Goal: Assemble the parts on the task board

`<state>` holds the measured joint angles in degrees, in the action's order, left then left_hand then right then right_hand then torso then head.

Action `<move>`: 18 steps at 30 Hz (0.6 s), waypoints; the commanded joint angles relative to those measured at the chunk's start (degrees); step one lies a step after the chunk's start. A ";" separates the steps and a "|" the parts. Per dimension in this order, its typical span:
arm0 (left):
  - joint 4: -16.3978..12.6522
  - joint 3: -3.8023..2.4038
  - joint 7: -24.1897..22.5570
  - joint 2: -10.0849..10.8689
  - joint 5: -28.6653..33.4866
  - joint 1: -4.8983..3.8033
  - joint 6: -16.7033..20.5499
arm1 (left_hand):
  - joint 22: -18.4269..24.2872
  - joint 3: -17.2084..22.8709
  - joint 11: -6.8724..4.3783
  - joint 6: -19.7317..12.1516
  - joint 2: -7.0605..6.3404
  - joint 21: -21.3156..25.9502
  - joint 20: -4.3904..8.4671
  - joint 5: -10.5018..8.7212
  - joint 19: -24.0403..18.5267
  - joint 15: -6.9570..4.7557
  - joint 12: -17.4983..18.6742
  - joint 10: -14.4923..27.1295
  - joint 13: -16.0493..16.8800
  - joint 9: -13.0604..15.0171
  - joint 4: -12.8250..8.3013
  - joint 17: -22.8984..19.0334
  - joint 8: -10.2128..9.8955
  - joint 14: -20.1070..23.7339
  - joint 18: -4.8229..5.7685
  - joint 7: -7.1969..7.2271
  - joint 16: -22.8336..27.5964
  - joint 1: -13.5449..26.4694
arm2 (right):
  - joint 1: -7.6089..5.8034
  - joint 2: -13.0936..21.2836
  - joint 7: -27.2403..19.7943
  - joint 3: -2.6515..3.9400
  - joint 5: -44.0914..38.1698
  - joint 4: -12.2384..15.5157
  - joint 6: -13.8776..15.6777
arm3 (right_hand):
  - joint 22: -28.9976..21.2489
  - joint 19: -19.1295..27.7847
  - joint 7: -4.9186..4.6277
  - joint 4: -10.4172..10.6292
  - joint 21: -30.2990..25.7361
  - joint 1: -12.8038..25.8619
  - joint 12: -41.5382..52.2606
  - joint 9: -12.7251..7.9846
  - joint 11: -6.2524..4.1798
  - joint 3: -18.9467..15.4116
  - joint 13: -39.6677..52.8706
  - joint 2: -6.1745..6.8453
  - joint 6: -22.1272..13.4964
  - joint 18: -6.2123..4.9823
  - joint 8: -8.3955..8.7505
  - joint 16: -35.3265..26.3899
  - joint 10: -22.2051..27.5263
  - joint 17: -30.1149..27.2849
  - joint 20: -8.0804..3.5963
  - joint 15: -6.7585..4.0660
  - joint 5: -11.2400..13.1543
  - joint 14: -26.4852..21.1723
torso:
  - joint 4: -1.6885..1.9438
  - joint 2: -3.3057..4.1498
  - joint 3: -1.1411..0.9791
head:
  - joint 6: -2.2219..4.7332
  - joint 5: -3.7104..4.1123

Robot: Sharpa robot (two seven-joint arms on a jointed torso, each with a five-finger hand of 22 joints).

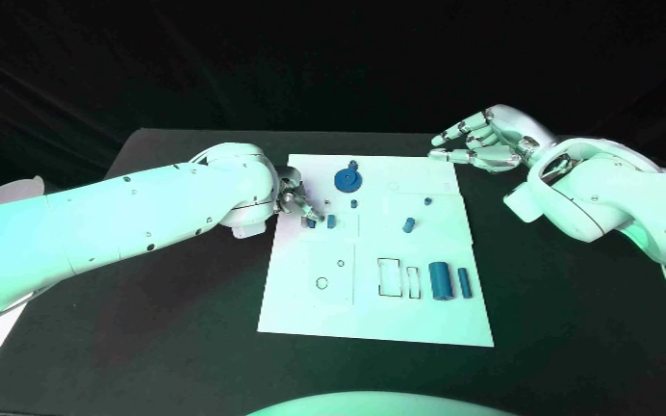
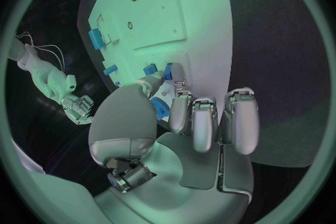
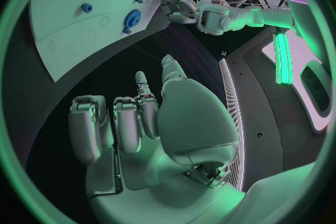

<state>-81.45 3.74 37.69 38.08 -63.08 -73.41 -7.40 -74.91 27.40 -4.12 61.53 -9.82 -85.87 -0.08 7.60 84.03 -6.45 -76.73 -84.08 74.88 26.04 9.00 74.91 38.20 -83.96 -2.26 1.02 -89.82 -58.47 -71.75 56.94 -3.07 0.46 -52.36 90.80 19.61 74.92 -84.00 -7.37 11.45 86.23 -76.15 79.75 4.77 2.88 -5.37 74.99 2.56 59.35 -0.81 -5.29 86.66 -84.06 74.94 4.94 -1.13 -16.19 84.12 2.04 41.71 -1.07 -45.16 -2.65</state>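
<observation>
Several blue parts are in play across my white task board (image 1: 374,310), so let me run it from the near edge outward. Nearest me, at about five o'clock on the board, two blue cylinders (image 1: 442,280) stand side by side just beside the empty rectangular slots (image 1: 396,277), and at roughly seven o'clock two small round holes (image 1: 323,283) sit open with nothing in them. I judge those as work left to do.

Further out, near the board's middle, a small blue peg (image 1: 408,225) leans alone, and a tiny one (image 1: 354,204) sits beyond it.

Now my left hand (image 1: 294,200), at the board's nine o'clock edge: thumb and fingers are pinched on a small blue piece (image 2: 162,74), the other fingers curled in alongside. The left wrist view shows that piece right down at the board surface, with another small blue part (image 1: 335,221) just beside it. Whether it is seated yet, I cannot tell.

Beyond, near twelve o'clock, the blue gear (image 1: 348,181) lies flat on the board.

Farthest out, my right hand (image 1: 479,143) hovers off the board's one o'clock corner, fingers loosely bent, holding nothing.

Early to midway, I'd say.
</observation>
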 commanded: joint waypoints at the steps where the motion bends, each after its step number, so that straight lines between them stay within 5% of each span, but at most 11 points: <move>1: 0.14 0.04 0.08 -0.05 -0.40 0.08 -1.01 | -11.49 -1.59 -0.28 0.50 0.14 -0.27 0.54 0.25 4.06 -0.46 -0.13 -1.38 0.10 0.18 0.93 15.09 -0.34 -6.04 1.07 -0.24 -0.18 0.86 | 0.02 -0.01 -0.51 0.00 -0.21 0.10 -0.07 | 8.68 -2.54 -0.06 0.01 -0.24 0.28 -0.28 0.10 -0.29 -0.31 10.11 -0.06 -0.32 -0.76 -0.38 -0.26 -1.62 9.62 -0.42 -0.44 -0.23 4.60 | 0.01 -0.02 0.02 | 0.05 0.03; 18: -0.77 -0.23 -0.57 0.67 1.87 0.24 4.38 | -11.78 -13.93 -0.30 1.12 0.84 -0.41 0.59 0.47 4.20 -0.49 -0.37 -1.53 0.64 1.30 7.54 15.09 -1.06 -6.04 1.14 -0.19 -0.18 0.16 | 0.02 -0.11 -0.57 0.00 -0.21 -0.11 -0.12 | 8.68 -2.54 -0.06 0.01 -0.24 0.28 -0.28 0.10 -0.29 -0.31 10.11 -0.06 -0.32 -0.76 -0.38 -0.26 -1.62 9.62 -0.42 -0.44 -0.23 4.60 | 0.01 0.00 0.06 | 0.13 0.28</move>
<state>-82.01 3.56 37.66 38.75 -62.72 -73.18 -5.79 -74.91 13.81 -4.11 62.15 -8.89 -86.09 0.13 7.91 83.83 -6.44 -77.00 -84.07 74.94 27.31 16.38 74.91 37.30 -83.96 -2.27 0.83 -89.82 -58.04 -71.75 56.89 -3.11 0.46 -52.36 90.69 19.64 74.91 -84.00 -7.37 11.45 86.23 -76.16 79.75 4.81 2.88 -5.37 74.99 2.56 59.35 -0.81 -5.29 86.66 -84.06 74.92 4.94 -1.13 -16.19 84.12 2.03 41.70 -1.02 -45.00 -2.41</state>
